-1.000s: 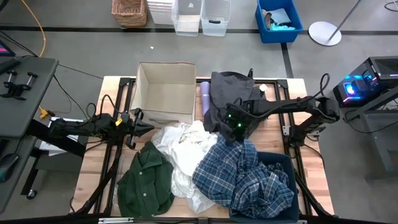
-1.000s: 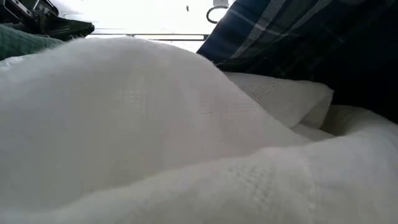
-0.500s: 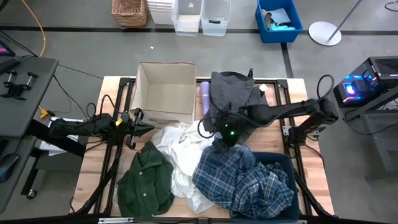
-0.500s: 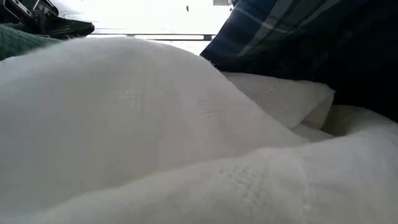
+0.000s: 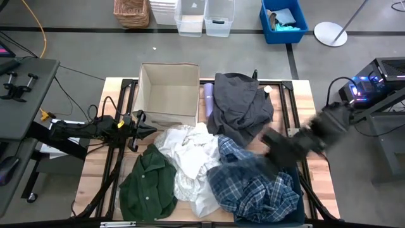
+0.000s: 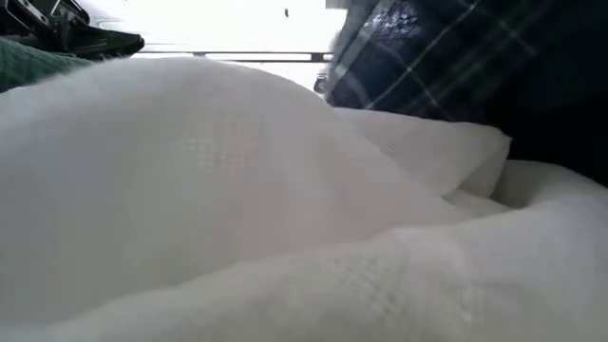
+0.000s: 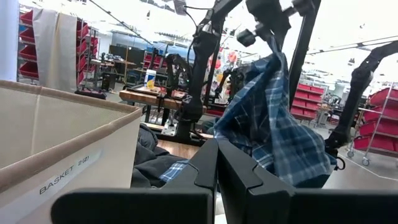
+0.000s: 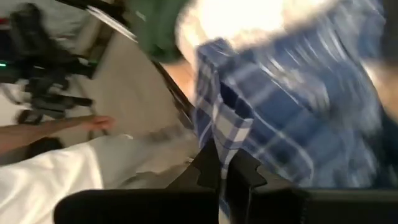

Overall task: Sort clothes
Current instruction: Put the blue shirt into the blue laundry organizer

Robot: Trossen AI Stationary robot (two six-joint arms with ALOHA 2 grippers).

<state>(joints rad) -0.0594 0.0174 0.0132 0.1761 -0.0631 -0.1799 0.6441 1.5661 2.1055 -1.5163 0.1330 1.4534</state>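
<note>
Gripping plaid shirt (image 5: 253, 180) over wooden table (image 5: 319, 174): right gripper (image 8: 217, 163), seemingly; left gripper (image 5: 142, 128) closed.

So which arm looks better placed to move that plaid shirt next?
The right. Its gripper is shut on the plaid shirt and lifting it, as the left wrist view shows. The left gripper waits shut beside the cardboard box, away from it.

right tool (image 8: 219, 163) clamped, left tool (image 5: 150, 129) closed

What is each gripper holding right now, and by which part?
The right gripper is shut on the plaid shirt, pinching a fold of cloth near its edge and lifting it. The left gripper, by the cardboard box, is shut and holds nothing.
</note>
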